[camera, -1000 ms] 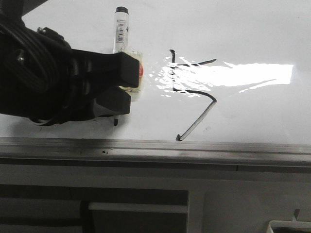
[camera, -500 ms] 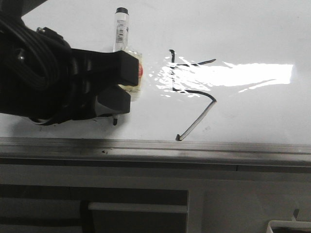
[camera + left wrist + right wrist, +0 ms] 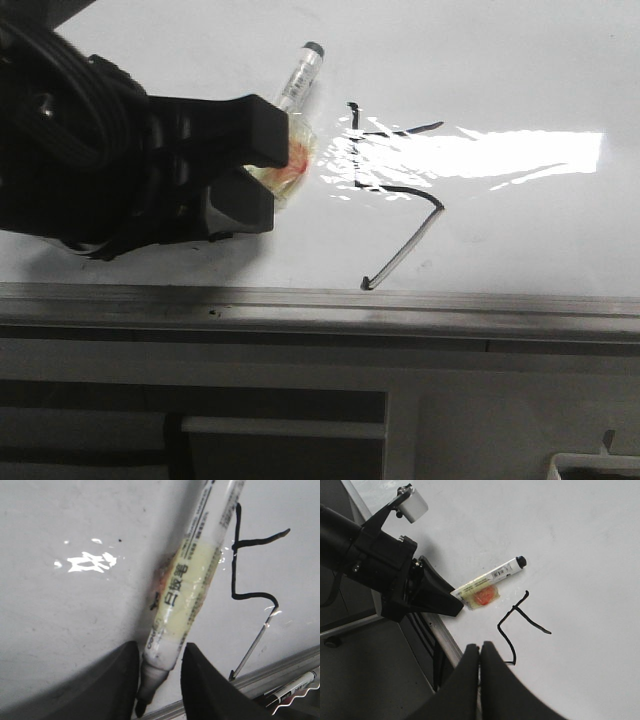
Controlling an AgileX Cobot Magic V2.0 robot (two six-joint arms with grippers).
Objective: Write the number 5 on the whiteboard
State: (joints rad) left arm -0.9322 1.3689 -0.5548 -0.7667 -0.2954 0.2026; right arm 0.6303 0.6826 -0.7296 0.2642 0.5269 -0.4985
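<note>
The whiteboard (image 3: 500,60) is glossy white with glare. The number 5 (image 3: 403,248) is drawn on it in thin black strokes, angular with a long slanted tail; it also shows in the left wrist view (image 3: 233,570) and right wrist view (image 3: 499,627). A white marker (image 3: 298,80) with yellowish tape and a red spot lies tilted on the board left of the 5. Its tip end sits between the fingers of my left gripper (image 3: 268,172), whose jaws stand apart, wider than the barrel (image 3: 190,590). My right gripper (image 3: 480,647) is shut and empty, above the board's near edge.
A grey aluminium rail (image 3: 320,300) runs along the board's near edge, with grey panels below it. A second marker (image 3: 292,687) lies beyond the rail. A white tray corner (image 3: 595,465) shows at the bottom right.
The marker stood upright in the left gripper; now it has tipped over to the right, toward the 5. The left arm has barely moved. The strokes are unchanged.
</note>
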